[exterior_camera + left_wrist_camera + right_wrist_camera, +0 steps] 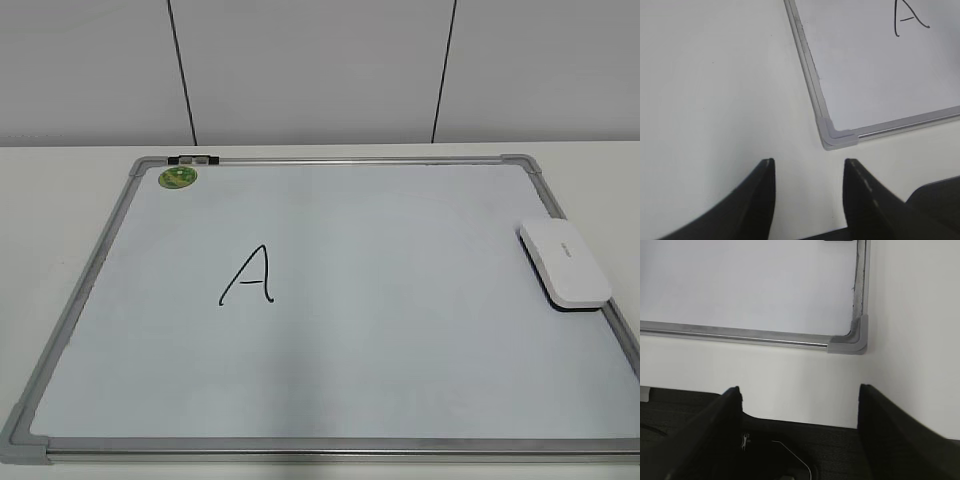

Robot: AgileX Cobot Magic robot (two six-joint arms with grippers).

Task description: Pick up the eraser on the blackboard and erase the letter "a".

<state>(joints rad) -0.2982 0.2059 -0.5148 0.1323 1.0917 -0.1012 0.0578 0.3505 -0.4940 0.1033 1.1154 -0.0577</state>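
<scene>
The whiteboard [400, 330] lies flat on the white table. The white eraser [563, 265] lies on its right edge, dark felt down. The only letter I see is a large black capital "A" [250, 277], left of centre; no small lowercase "a" shows in any view. Neither gripper appears in the exterior view. My left gripper [809, 162] is open and empty over bare table, just short of the board's near left corner [837, 137]; part of the "A" [910, 17] shows there. My right gripper [800, 389] is open and empty near the board's near right corner [852, 342].
A round green magnet [178, 178] sits at the board's far left corner, and a small dark and silver clip [195, 159] sits on the top frame. A grey panelled wall [320, 70] stands behind the table. A dark base [790, 450] lies under the right gripper.
</scene>
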